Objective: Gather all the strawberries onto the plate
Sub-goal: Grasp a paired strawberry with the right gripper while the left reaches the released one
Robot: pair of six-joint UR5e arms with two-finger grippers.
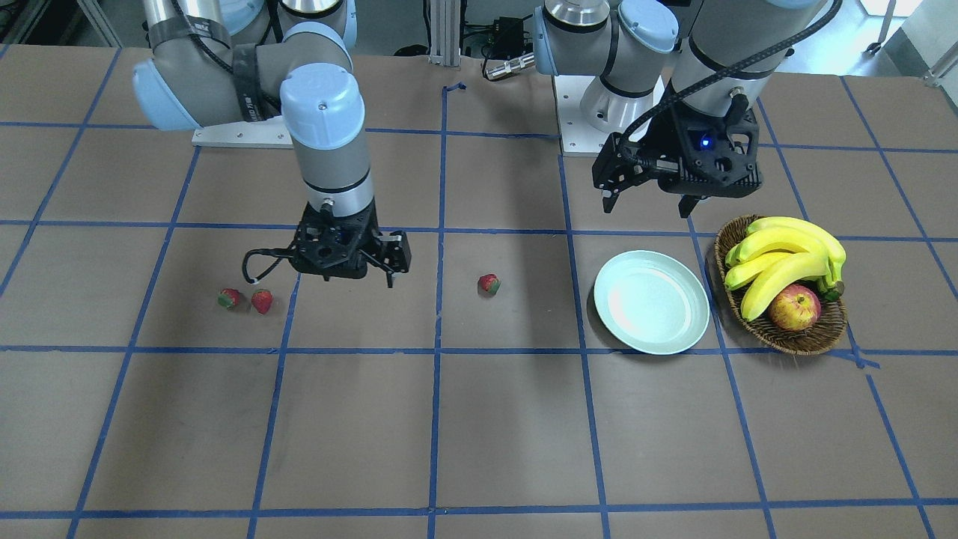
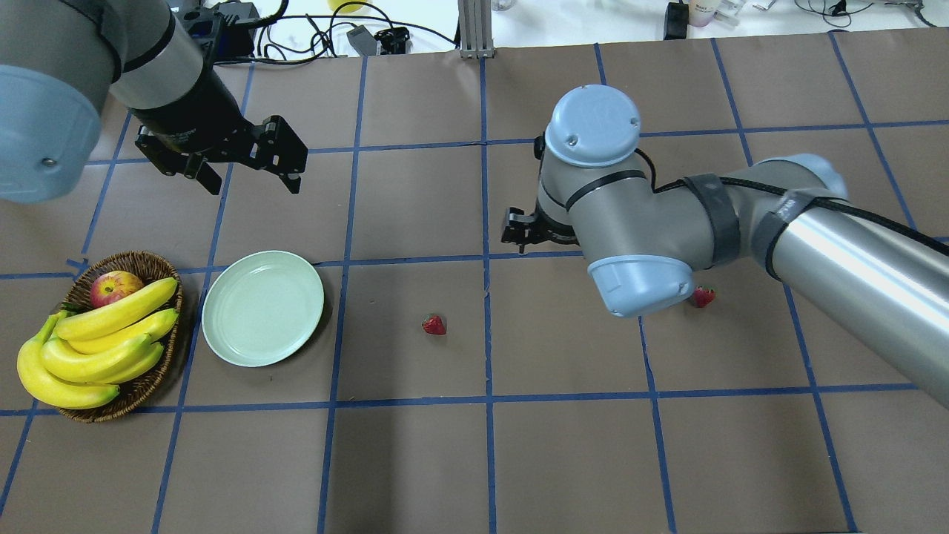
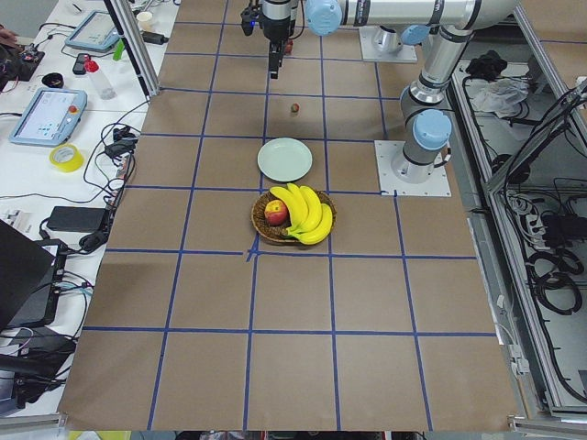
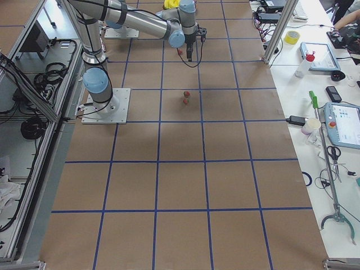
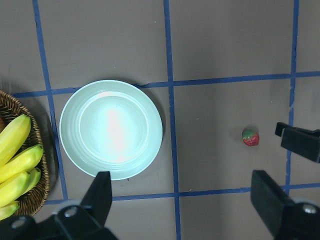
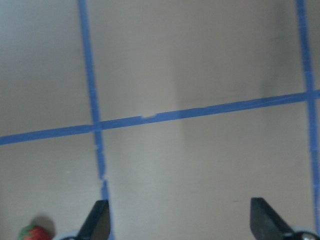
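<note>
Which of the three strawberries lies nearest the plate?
The lone strawberry mid-table, just across one blue tape line from the plate. The other two strawberries lie together as a pair, much farther from it.

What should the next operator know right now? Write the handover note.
Left gripper: open, empty, raised near the plate.
Right gripper: open, empty, above the table beside two strawberries.
The third strawberry lies alone between that pair and the plate.
Done: nothing, the plate is empty.
Left to do: move all three strawberries onto the plate.
</note>
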